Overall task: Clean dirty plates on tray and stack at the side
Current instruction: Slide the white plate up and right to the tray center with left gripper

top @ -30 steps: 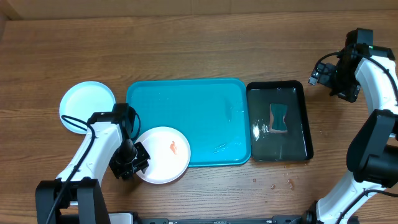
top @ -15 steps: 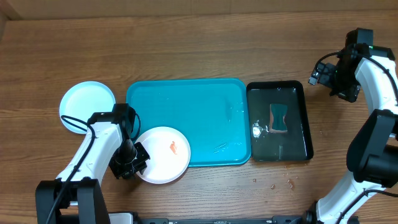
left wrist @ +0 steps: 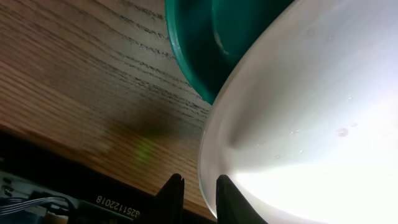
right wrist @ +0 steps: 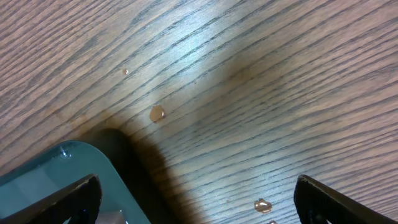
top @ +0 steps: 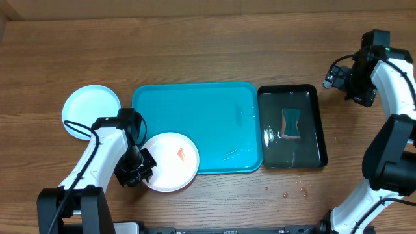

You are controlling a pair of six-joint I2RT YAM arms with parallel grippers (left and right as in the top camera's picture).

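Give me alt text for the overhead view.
The left end effector is closing on an orange-smeared white plate overlapping the near left corner of a turquoise tray. A light blue plate lies left of the tray, a black tray holding a teal sponge right of it; the right end effector hovers beyond that.

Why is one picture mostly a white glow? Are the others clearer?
Left wrist view: the white plate sits so close that light washes out its lower part, and the left tool is a dark silhouette. Overhead view: evenly lit and sharp, with one glint on the wet black tray. Right wrist view: a soft sheen on the wooden table, droplets crisp.
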